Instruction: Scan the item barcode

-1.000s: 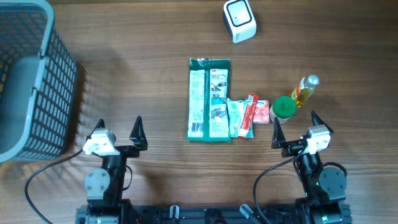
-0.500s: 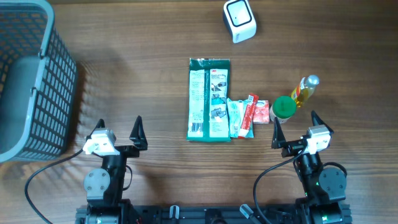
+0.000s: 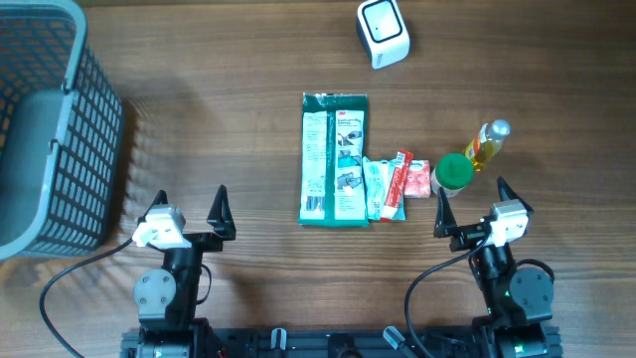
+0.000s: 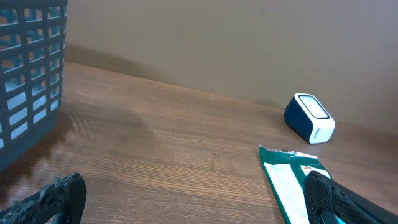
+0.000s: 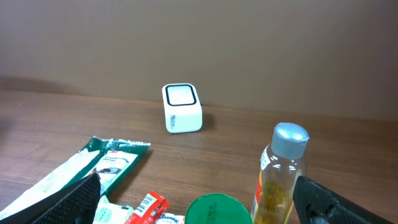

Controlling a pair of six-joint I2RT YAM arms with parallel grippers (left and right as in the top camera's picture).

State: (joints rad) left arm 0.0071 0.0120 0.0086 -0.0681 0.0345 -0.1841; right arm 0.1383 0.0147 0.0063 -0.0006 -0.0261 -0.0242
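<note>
The green packet lies flat, well apart from the scanner. Beyond it from the scanner, the left gripper and right gripper gape wide, empty. Best to pinch a packet edge, leaving its barcode uncovered.

From overhead we look straight down on the table, far enough to hold the basket at nine o'clock and the white scanner at twelve. Our left wrist view sits low over the wood, facing twelve o'clock; the right wrist view does likewise (closer to the clutter). All three share the white scanner and the green packet.
</note>
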